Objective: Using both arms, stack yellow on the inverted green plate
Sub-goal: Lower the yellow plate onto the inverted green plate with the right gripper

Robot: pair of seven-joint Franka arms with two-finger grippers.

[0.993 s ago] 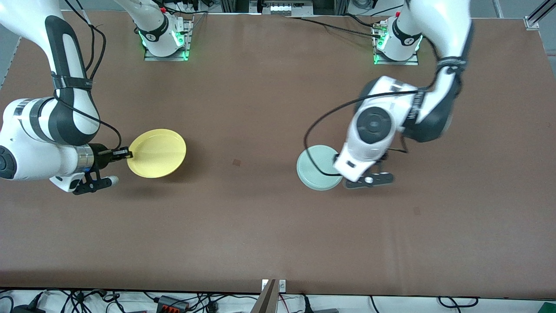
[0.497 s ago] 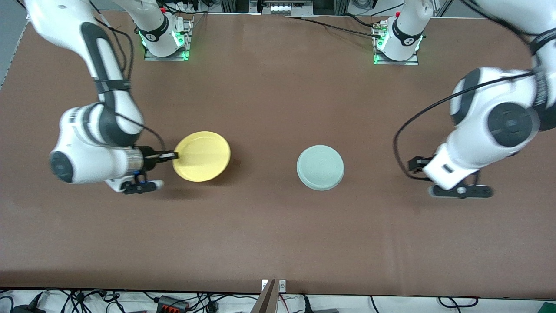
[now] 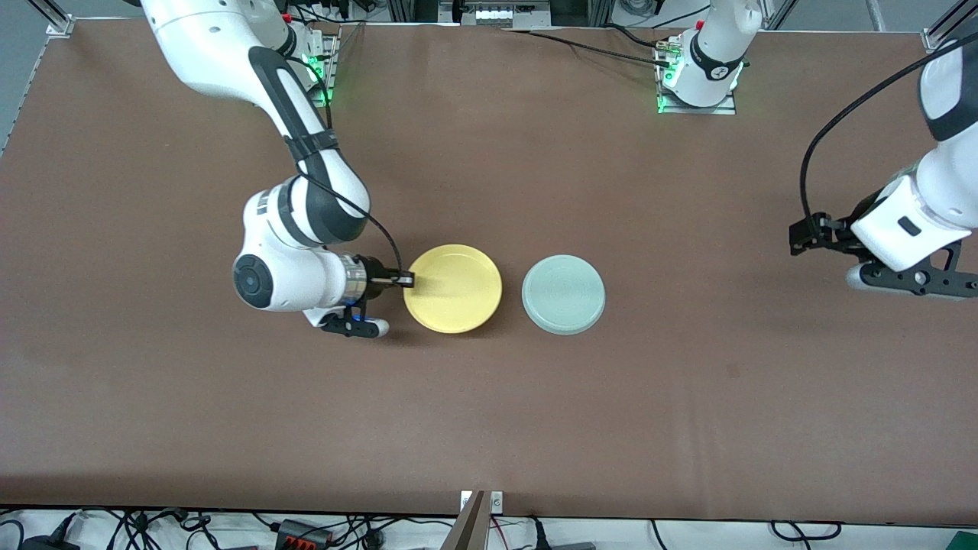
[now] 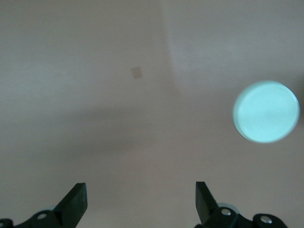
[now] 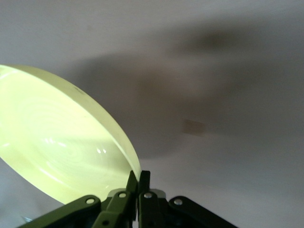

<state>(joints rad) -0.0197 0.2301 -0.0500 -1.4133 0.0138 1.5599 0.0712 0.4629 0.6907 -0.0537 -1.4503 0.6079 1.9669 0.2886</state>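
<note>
Two grippers: right gripper (image 3: 406, 280) pinches yellow (image 3: 453, 289) beside green plate (image 3: 564, 294); left gripper (image 3: 798, 238) spread apart.

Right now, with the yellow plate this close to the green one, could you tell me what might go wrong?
The right claw pinches only the rim of the yellow plate, so the plate could tilt or slip out.

The yellow plate hangs just beside the inverted green plate; if it travels too low, its edge may shove the green plate instead of landing on top.

The left claw waits open toward the left arm's end of the table, so nothing steadies the green plate.
</note>
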